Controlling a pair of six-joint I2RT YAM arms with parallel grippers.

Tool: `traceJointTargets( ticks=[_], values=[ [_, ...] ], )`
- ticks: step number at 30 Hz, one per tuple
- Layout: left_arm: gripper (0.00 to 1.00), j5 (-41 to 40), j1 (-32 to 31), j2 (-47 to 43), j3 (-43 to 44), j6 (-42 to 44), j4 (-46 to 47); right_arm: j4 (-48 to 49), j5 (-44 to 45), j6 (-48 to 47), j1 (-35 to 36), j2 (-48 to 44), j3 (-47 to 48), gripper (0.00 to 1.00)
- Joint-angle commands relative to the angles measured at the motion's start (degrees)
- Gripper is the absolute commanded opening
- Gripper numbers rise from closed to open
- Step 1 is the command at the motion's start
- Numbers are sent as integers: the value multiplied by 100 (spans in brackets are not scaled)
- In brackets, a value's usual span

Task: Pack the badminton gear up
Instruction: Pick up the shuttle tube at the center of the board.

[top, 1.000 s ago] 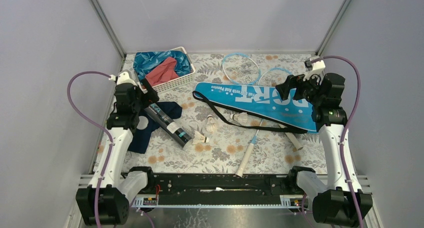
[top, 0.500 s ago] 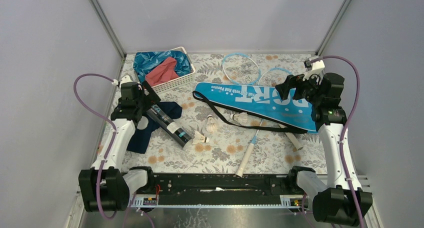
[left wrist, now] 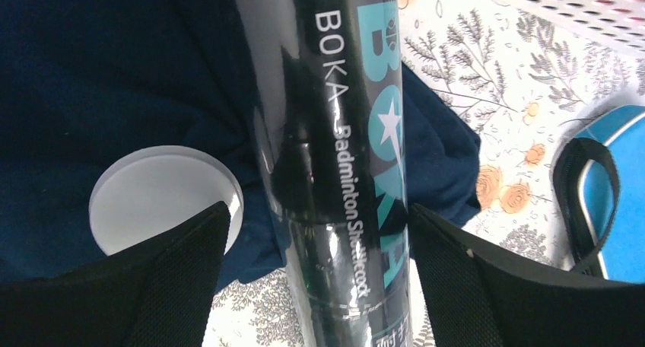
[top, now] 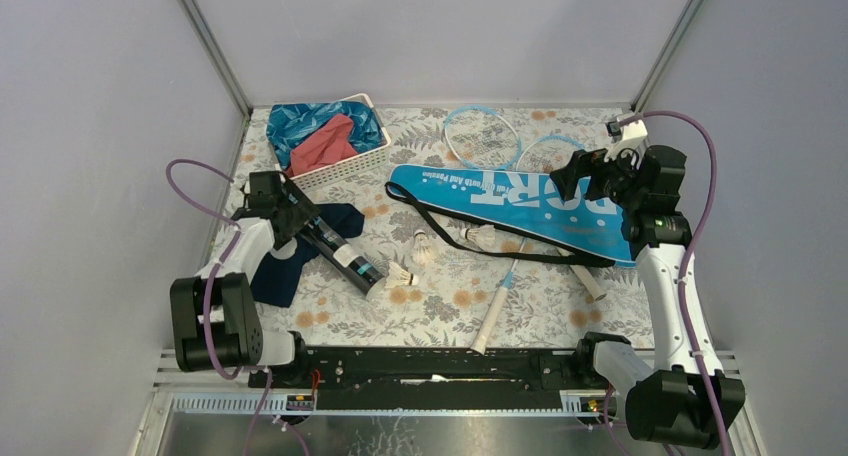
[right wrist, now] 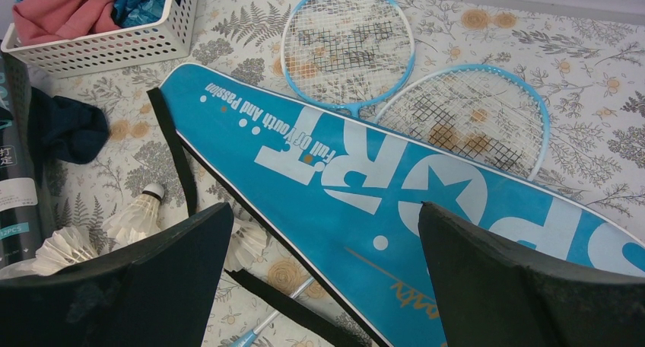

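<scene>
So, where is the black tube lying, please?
The black tube lies left in the top view, across the navy cloth, inside the left end effector.

Soft, even light falls from above, bright enough that shadows on the desk (top: 440, 306) are short and faint. The overhead view is sharp throughout. In the left wrist view the glossy black tube (left wrist: 335, 134) carries pale streaks of glare, and the fingers (left wrist: 167, 286) of the left gripper (left wrist: 317, 210) are dark and slightly soft. The right wrist view is crisp on the bag (right wrist: 365, 187), while the right gripper (right wrist: 325, 208) is underexposed.
</scene>
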Motion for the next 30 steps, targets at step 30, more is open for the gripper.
traceJointTargets(
  ticks=[30],
  values=[
    [58,1903,381,-600,1143,2399,-211,289,-211,133,-16,-35,-105,100]
  ],
)
